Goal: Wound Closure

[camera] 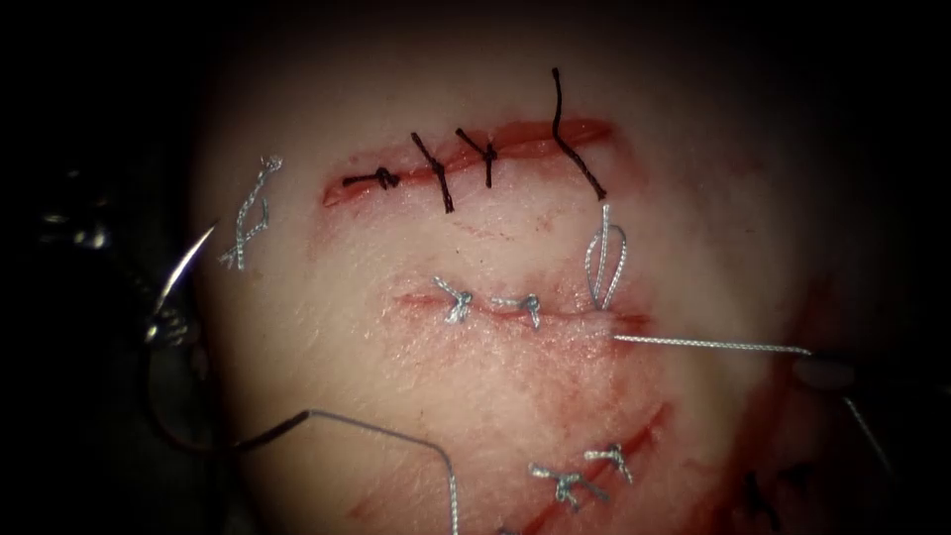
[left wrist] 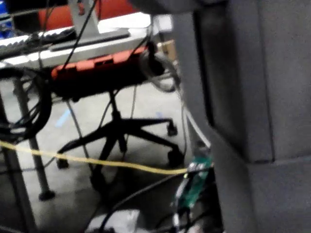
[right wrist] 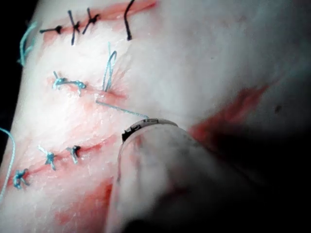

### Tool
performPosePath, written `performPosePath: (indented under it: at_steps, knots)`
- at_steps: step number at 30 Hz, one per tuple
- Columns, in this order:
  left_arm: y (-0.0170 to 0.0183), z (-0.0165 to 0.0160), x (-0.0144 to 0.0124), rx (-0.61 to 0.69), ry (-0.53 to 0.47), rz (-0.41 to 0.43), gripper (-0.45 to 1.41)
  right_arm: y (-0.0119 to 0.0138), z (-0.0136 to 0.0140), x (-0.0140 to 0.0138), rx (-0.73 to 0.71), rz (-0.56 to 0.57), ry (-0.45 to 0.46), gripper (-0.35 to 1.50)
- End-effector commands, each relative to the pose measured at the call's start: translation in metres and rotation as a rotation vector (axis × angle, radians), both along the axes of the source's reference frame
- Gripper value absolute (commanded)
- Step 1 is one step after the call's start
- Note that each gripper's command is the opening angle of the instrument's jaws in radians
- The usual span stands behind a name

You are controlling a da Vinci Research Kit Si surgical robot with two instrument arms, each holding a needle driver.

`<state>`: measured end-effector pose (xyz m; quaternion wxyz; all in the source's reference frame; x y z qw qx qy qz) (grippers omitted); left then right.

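Observation:
The tissue [camera: 515, 396] carries several cuts. The middle cut [camera: 525, 309] has two grey knots and a standing thread loop [camera: 604, 260] at its right end. From that end a taut thread [camera: 713, 344] runs right to my right tool [camera: 824, 373], whose jaws are shut on it; the same tool [right wrist: 146, 123] and thread [right wrist: 121, 110] appear in the right wrist view. Off the tissue's left edge, the curved needle [camera: 183, 267] hangs free of the tissue, tip up. My left tool [camera: 161, 325] grips it about a third back from the tip. Its trailing thread [camera: 376, 428] arcs across the lower tissue.
An upper cut [camera: 466, 154] is closed with black stitches, one with a long tail [camera: 570, 129]. A lower right cut [camera: 594, 471] has grey knots. A loose cut piece of grey thread [camera: 253, 213] lies on the left. Red fluid stains the lower tissue.

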<state>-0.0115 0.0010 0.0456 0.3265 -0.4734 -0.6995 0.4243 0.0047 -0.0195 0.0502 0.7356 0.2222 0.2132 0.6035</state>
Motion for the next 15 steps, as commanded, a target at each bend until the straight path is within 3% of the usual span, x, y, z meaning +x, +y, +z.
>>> performPosePath:
  at_steps: [1, 9, 15]
  knots:
    - [-0.0002, 0.0006, -0.0006, -0.003, 0.003, 0.002, -0.45, 0.0008, 0.0014, -0.0025, -0.011, -0.012, -0.034, -0.35]
    - [-0.0004, 0.0009, -0.0008, -0.008, 0.010, 0.002, -0.45, 0.0010, 0.0016, -0.0071, -0.014, -0.042, -0.077, -0.35]
    - [-0.0004, 0.0009, -0.0008, -0.010, 0.012, 0.005, -0.45, 0.0011, 0.0016, -0.0086, -0.008, -0.056, -0.102, -0.35]
